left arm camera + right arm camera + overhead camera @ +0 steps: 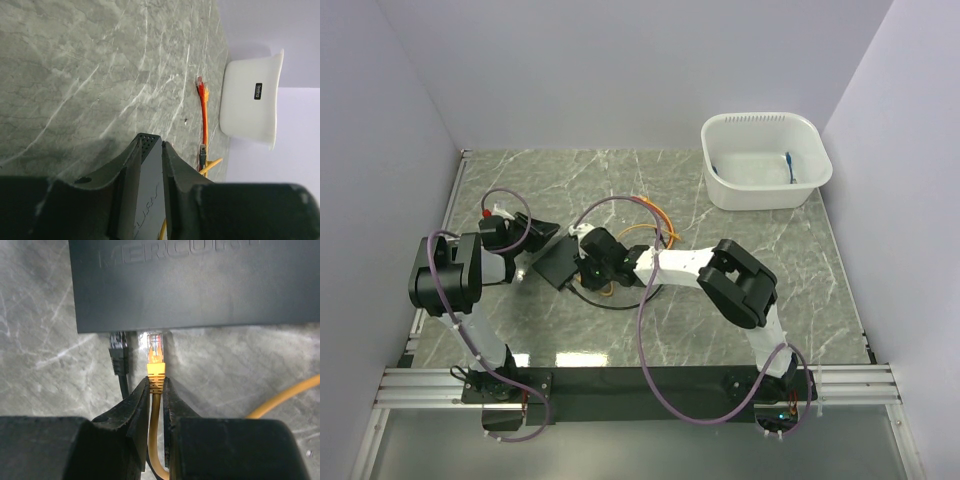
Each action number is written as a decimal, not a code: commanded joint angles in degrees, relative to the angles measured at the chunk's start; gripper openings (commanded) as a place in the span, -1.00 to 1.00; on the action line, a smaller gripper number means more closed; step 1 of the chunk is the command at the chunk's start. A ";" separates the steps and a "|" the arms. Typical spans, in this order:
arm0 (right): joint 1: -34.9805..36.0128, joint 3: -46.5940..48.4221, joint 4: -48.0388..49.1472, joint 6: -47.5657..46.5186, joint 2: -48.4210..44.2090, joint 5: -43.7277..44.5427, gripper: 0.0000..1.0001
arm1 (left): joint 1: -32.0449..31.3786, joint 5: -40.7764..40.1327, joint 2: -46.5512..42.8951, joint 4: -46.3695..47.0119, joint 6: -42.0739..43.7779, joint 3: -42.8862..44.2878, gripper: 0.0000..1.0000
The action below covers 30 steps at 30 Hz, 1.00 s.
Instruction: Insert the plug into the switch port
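Both arms reach in over the grey marbled desk and meet left of its middle, with the flat black switch box between them. The left hand is closed on the switch box. In its wrist view the box shows edge-on, with a dark finger pressed against each broad face.

The right hand comes at the box from the other side and is closed on the plug. Its two fingers pinch the yellow boot just behind the clear tip, and the yellow cable runs back between them and loops off to the right. The clear tip of the plug touches the box's near edge and points straight into it. The switch port itself is hidden beneath the top face, so I cannot tell whether the plug is seated or only resting at the mouth.

Just beside it on the left, a black plug sits against the same edge, with its dark lead trailing back under the hand.

Further out, an orange cable with a red end lies loose on the desk. The white tub stands well apart at the far right corner, with a blue cable lying inside it.
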 commanded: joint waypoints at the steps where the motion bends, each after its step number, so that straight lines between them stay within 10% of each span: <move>1: 0.40 2.79 -1.26 0.01 1.42 1.44 -1.00 | 0.11 1.25 0.28 2.75 -0.09 -0.10 -0.42; 30: 2.69 7.28 -0.56 -0.08 3.01 7.59 -1.00 | -1.64 -5.78 -0.60 -11.14 2.02 0.34 -0.42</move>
